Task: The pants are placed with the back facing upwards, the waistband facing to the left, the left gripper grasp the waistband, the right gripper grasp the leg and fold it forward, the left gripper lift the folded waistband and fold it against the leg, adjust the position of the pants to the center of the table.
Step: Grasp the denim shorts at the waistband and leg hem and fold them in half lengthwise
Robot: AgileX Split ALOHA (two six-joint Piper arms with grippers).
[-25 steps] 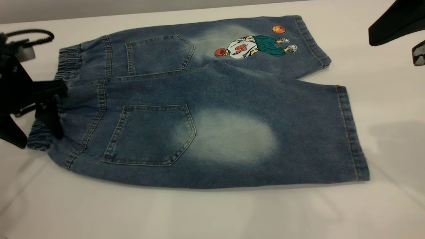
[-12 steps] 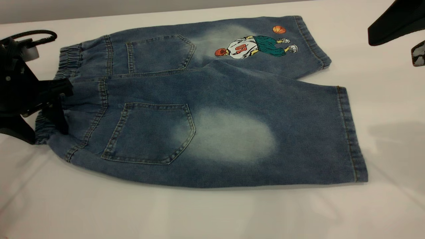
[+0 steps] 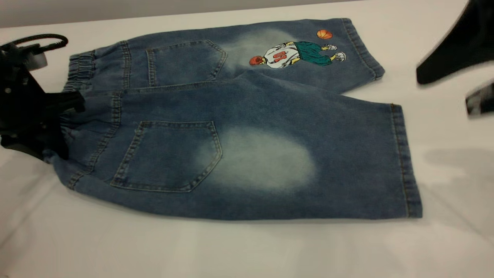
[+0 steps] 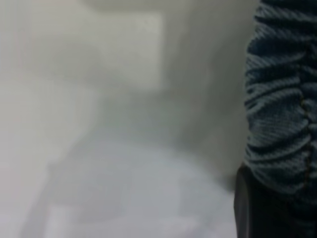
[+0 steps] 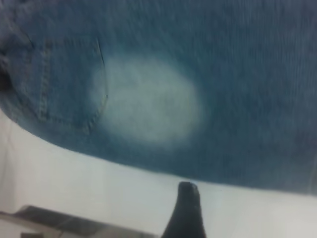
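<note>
The pants (image 3: 231, 127) lay flat on the white table (image 3: 247, 251), back side up, with the waistband (image 3: 79, 69) at the left and both hems at the right. The left gripper (image 3: 58, 127) was closed on the near part of the waistband; in the left wrist view the gathered denim (image 4: 282, 109) sat against one black finger (image 4: 252, 208). The right gripper (image 3: 459, 77) hung above the table to the right of the pants, well apart from the hem of the leg (image 3: 347, 154). Whether its fingers were open or closed could not be told; the right wrist view showed only one fingertip (image 5: 184, 208) over the bare table, beside the leg's near edge.

Risks from this position:
- The left grip appeared to cover only the near part of the waistband. A lift from there would likely skew the cloth and bunch the far side.
- If the right gripper caught only the top layer of the hem, the leg would probably open rather than fold.
- Elastic ruching could creep out of the fingers under pull.

Materials: the denim was mid-blue, ribbed in weave, with a pale oval fade on each leg. The waistband was narrow, darker and wrinkled. Two patch pockets (image 3: 170, 154) had stitched borders. The far leg carried a basketball-player print (image 3: 297, 54). The table was smooth and matte.
</note>
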